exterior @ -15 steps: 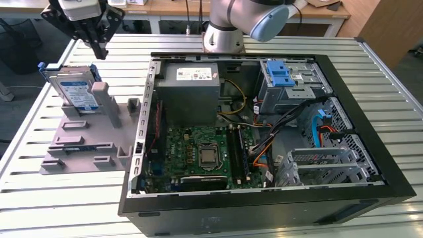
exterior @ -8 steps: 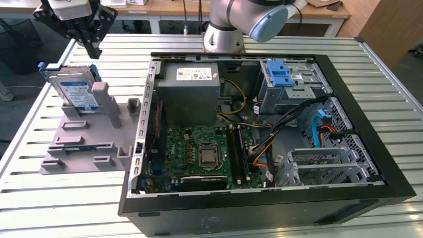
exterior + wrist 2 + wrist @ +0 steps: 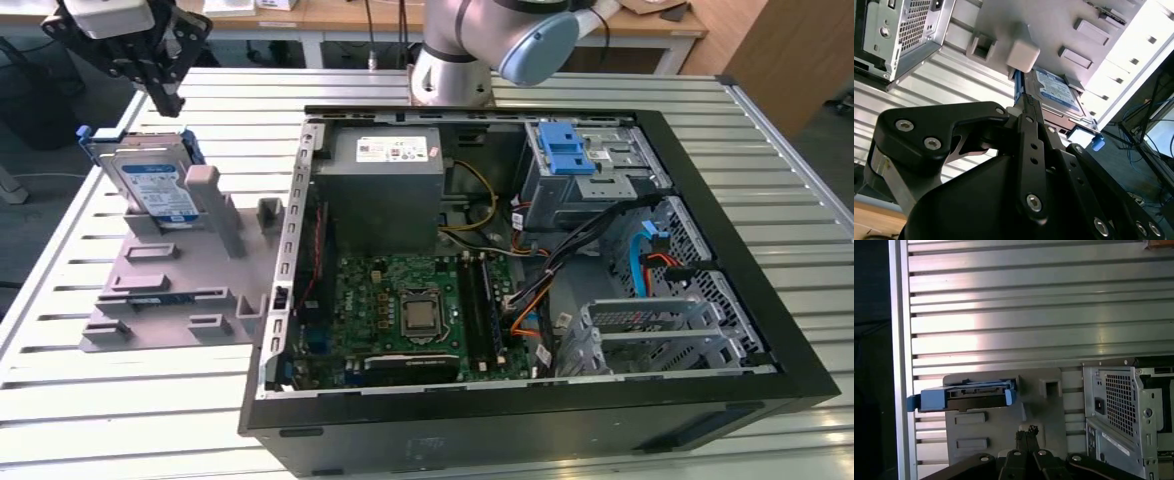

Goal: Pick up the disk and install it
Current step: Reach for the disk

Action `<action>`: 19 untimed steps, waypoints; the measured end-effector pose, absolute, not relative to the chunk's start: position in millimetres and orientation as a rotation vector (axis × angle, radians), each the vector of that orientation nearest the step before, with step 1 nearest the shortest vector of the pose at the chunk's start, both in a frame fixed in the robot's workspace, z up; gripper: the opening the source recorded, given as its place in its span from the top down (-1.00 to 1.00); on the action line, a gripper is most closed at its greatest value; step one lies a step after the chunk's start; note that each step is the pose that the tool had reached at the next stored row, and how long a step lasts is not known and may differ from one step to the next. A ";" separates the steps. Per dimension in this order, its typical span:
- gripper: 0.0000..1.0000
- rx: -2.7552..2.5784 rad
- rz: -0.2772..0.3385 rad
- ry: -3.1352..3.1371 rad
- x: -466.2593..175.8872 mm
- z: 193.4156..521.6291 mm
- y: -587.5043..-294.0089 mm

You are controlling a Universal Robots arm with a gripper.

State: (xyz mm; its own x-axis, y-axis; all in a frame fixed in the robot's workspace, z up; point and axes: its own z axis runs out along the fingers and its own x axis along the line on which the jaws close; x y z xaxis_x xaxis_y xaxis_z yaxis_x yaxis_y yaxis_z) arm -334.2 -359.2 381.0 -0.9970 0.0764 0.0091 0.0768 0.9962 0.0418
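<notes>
- My end effector (image 3: 170, 103) has its fingers pressed together with nothing between them. It hangs above the top edge of the disk, not touching it.
- The disk (image 3: 154, 185) leans upright in a slot of the grey holder (image 3: 174, 290), on the exterior view's left side of the worktop (image 3: 134, 420). In the first wrist view the disk (image 3: 974, 395) sits edge-on beyond the fingertips.
- By my judgement nothing of the task is done yet. The disk is not gripped, so both the pick-up and the install remain.
- The open computer case (image 3: 534, 425) lies to the exterior view's right of the holder. Its silver drive cage (image 3: 607, 165) and blue latch (image 3: 567, 150) are at the far side, beside the grey power box (image 3: 387, 165).
- In the way, as I see it: a holder post (image 3: 203, 190) stands just beside the disk, and loose cables (image 3: 587, 250) run across the case near the cage.
</notes>
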 end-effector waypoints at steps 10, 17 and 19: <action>0.79 -0.119 -0.066 -3.131 -362.0 376.6 -351.3; 0.79 -0.089 -0.066 -3.132 -369.6 373.8 -348.7; 0.79 -0.088 -0.066 -3.132 -374.4 373.3 -347.3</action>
State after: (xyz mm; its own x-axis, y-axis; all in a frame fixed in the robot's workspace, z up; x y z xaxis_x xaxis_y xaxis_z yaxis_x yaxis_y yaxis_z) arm -374.4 -347.3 373.3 -0.9984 0.0562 0.0088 0.0565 0.9975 0.0417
